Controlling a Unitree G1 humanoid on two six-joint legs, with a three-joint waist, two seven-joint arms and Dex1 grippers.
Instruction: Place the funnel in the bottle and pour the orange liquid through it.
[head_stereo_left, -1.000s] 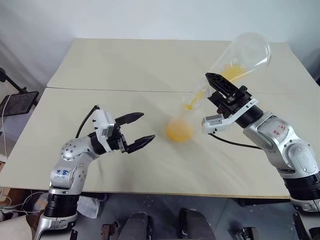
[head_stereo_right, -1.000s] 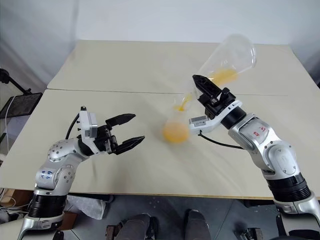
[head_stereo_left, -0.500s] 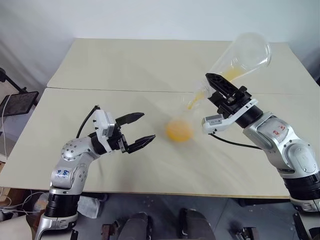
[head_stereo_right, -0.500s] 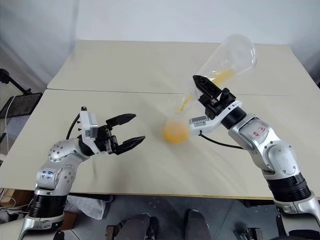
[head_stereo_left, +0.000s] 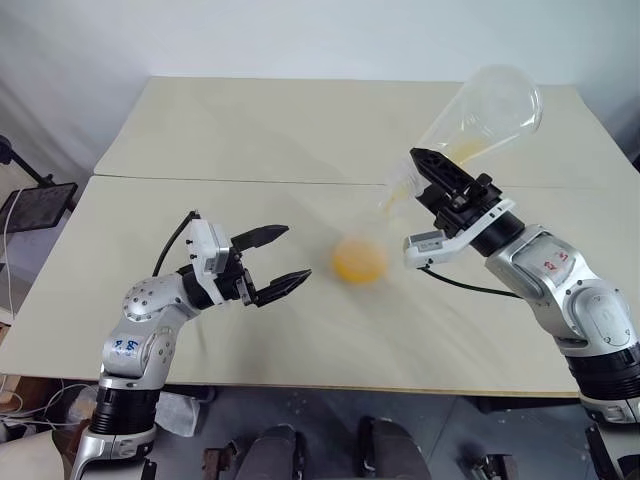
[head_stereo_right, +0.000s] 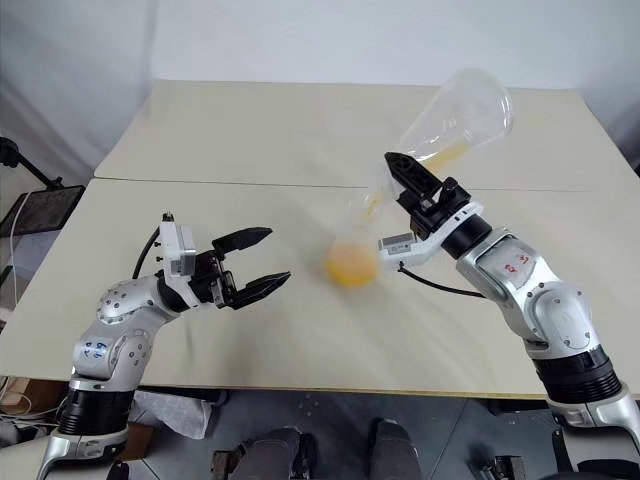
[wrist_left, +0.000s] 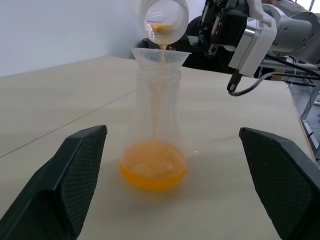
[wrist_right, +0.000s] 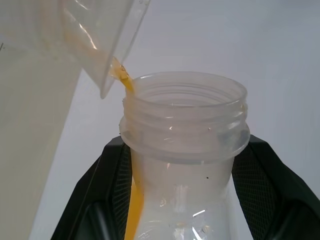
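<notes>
flask (head_stereo_left: 487, 105) tipped, orange liquid (wrist_left: 154, 172) in bottle (wrist_left: 156, 115)

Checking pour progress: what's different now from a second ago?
The orange liquid left in the tilted flask has dwindled, draining through the funnel into the bottle. The right claw still grips the flask's neck; the open left claw stayed put.

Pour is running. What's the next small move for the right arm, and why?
Probably tip the flask a little steeper. The right gripper holds it by the neck, a thin stream falls into the funnel on the bottle, and some orange liquid is left in the flask. The left gripper waits open beside the bottle.
</notes>
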